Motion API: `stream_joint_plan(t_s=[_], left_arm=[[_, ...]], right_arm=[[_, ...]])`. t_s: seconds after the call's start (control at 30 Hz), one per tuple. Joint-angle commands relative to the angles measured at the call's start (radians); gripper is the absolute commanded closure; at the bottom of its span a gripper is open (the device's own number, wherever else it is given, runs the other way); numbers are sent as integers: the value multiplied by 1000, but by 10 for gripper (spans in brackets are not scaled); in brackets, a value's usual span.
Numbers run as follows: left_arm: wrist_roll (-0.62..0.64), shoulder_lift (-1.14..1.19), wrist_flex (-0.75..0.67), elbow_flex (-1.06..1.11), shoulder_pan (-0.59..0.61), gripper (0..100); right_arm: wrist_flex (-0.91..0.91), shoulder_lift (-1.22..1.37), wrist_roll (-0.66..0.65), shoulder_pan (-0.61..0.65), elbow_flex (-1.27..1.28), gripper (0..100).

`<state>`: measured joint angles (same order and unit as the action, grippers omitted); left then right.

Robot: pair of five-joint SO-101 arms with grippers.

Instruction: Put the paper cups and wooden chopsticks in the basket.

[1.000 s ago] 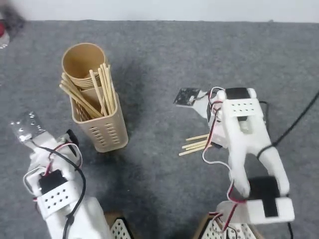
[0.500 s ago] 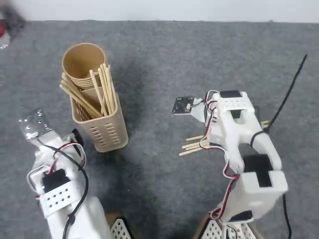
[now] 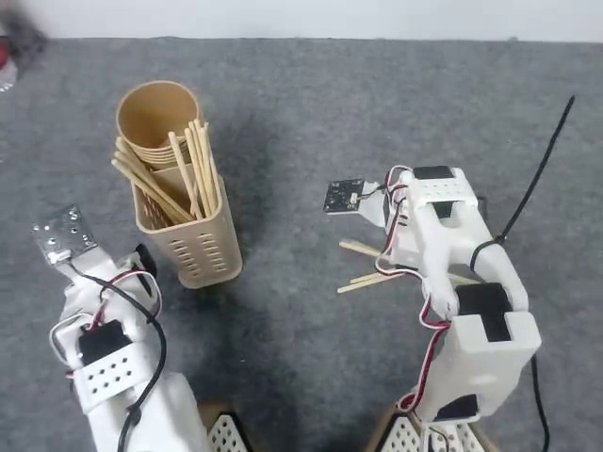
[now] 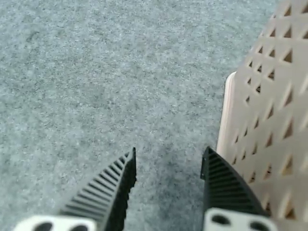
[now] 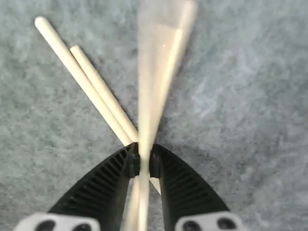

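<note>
The tan slotted basket (image 3: 188, 235) stands upright at the left and holds stacked paper cups (image 3: 157, 111) and several wooden chopsticks (image 3: 193, 169). My right gripper (image 5: 143, 155) is shut on two blurred chopsticks (image 5: 161, 72) just above the carpet. These held chopsticks stick out to the left of the right arm (image 3: 443, 235). Two more chopsticks (image 5: 84, 79) lie crossed beneath them on the carpet, the same loose chopsticks (image 3: 363, 281) as in the high view. My left gripper (image 4: 168, 161) is open and empty, close beside the basket's wall (image 4: 269, 110).
Grey carpet (image 3: 301, 113) covers the table, with free room between the basket and the right arm. A black cable (image 3: 537, 188) runs off to the right. Both arm bases stand at the near edge.
The right arm shifted slightly and its gripper came down and closed on two chopsticks of the pile, so they now angle away from the other two. The left arm stayed almost still.
</note>
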<state>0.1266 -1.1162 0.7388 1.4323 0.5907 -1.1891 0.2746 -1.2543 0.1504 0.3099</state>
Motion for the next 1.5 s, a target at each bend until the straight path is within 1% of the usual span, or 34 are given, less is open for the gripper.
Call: stream_joint_plan(t_s=[0.0,0.07,0.13,0.27,0.37,0.5,0.57,0.67,0.77,0.87,0.93,1.03,1.13,1.2,1.33,1.47], left_arm=[[-9,-8,-20,-2,-6,794],[-9,-8,-20,-1,-6,794],[-9,-8,-20,-1,-6,794],[-9,-8,-20,-1,-6,794],[-9,-8,-20,-1,-6,794],[-9,-8,-20,-1,-6,794],[-9,-8,-20,-1,-6,794],[-8,-8,-20,-1,-6,794],[-8,-8,-21,5,-6,794],[-6,-8,-21,7,-6,794],[-5,-8,-21,7,-6,794],[-5,-8,-21,7,-6,794],[-5,-8,-21,7,-6,794],[-5,-8,-21,7,-6,794],[-5,-8,-21,7,-6,794],[-5,-8,-21,7,-6,794]], right_arm=[[-1,-4,-9,8,3,991],[-2,-19,-9,4,-3,991],[-47,-73,-8,4,-32,991],[-237,-265,-3,19,-163,991],[-349,-430,6,61,-279,991],[-375,-619,115,156,-390,991],[-326,-682,178,229,-407,991],[-205,-730,328,331,-408,991],[-53,-743,535,412,-408,991],[108,-746,796,493,-408,991],[219,-746,947,552,-408,991],[395,-740,1092,630,-411,991],[575,-734,1162,696,-411,991],[650,-727,1181,736,-410,991],[697,-673,1189,780,-411,991],[717,-575,1181,774,-408,991]])
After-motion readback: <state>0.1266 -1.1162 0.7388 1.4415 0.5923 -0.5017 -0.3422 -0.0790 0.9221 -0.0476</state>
